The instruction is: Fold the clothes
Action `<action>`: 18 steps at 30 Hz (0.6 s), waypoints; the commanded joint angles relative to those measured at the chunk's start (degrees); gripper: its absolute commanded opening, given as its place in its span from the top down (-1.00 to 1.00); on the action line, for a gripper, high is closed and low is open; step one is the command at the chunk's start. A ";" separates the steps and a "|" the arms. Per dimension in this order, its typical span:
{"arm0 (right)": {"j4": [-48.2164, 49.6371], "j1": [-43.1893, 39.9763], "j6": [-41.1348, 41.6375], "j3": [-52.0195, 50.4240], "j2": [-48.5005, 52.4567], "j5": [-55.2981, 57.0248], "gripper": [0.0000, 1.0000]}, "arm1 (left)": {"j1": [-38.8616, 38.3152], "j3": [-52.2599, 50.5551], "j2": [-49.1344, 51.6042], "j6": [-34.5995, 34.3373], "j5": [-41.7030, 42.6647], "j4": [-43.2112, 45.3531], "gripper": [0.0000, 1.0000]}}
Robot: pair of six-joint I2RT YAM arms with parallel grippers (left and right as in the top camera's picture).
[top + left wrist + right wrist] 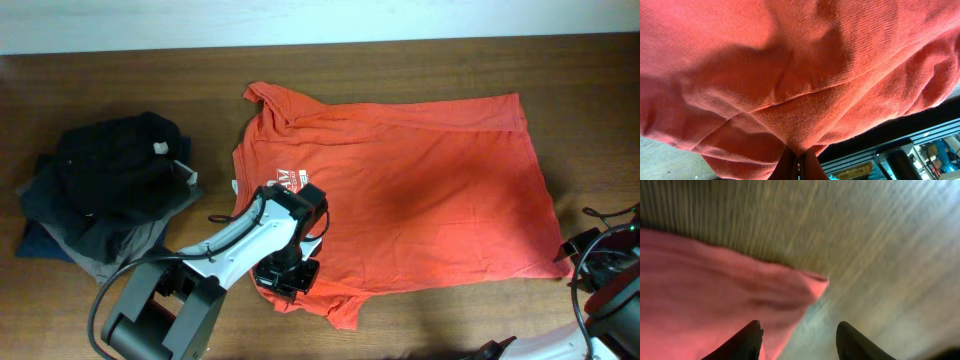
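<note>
Garment: the red-orange short-sleeved cotton T-shirt (420, 190) is spread flat on the brown wooden table (120, 80).
Left gripper (799, 165): is clamped on T-shirt fabric.
Right gripper (800, 340): is closing beside the T-shirt's corner.

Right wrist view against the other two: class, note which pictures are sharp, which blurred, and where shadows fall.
Right wrist: motion-blurred, brown wooden table streaked, red-orange cotton T-shirt corner soft. Left wrist: sharp knit weave, shadows in the folds. Overhead: sharp, evenly lit.

Overhead looks down; wrists hug T-shirt (420, 190)
</note>
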 commanded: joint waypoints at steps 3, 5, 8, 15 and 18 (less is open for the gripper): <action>2.82 -0.11 3.63 -2.47 0.09 1.44 0.08 | 0.24 0.66 0.39 0.76 -1.16 -0.37 0.99; 3.54 -0.11 3.69 -2.69 0.09 1.62 0.11 | 0.24 0.66 0.39 0.76 -1.27 -0.39 0.99; 4.02 -0.11 3.74 -2.84 0.09 1.99 0.20 | 0.24 0.66 0.39 0.76 -1.27 -0.44 0.99; 4.72 -0.11 4.55 -3.74 0.09 3.52 0.74 | 0.24 0.66 0.39 0.76 -1.29 -0.44 0.99; 4.57 -0.11 4.55 -3.65 0.09 3.48 0.92 | 0.26 0.66 0.39 0.76 -1.27 -0.70 0.99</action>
